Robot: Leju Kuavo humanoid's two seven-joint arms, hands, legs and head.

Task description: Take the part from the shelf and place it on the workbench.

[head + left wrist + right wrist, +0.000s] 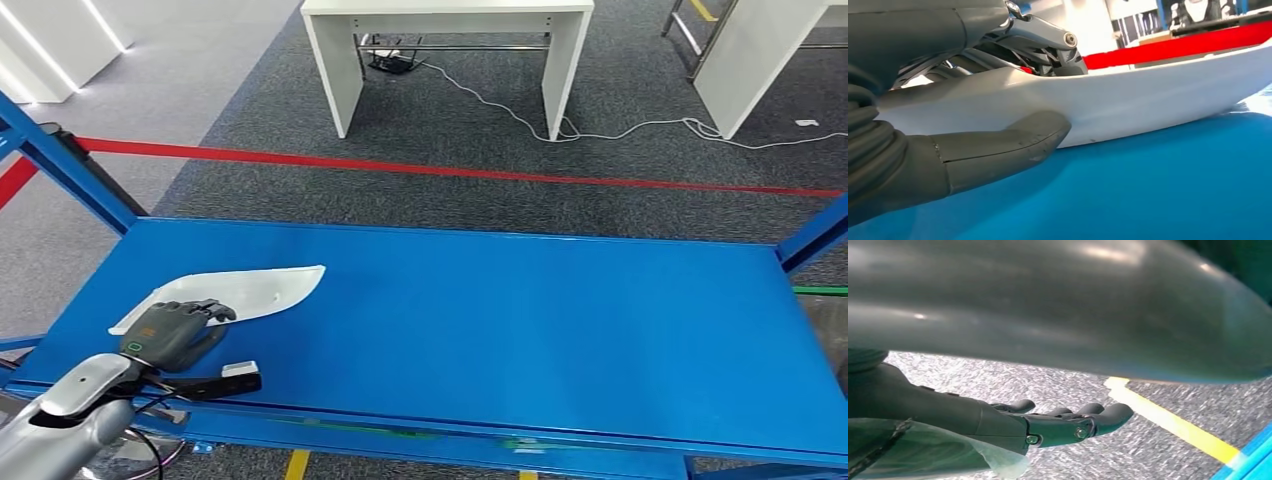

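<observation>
White part lies flat on the blue shelf, long, thin and curved like a moulded plastic shell, one end tapering to a point away from the fingers. Left hand is at the wide near end of it: fingers curl over the top edge, and in the left wrist view the thumb sits against the lower side of the part, touching it. Looks like a pinch on that end, part still resting on the shelf, not lifted yet.

Handling guess: light, fairly stiff but thin, so it may flex or droop at the far tip when raised from one end. Glossy surface, likely slippery; a one-end hold could let it swing or twist. Grip deeper over the thicker rim near the fingers, thumb underneath, and lift slowly and level.

Right hand hangs over grey carpet, fingers loosely apart, holding nothing. White desk stands well beyond the shelf.
</observation>
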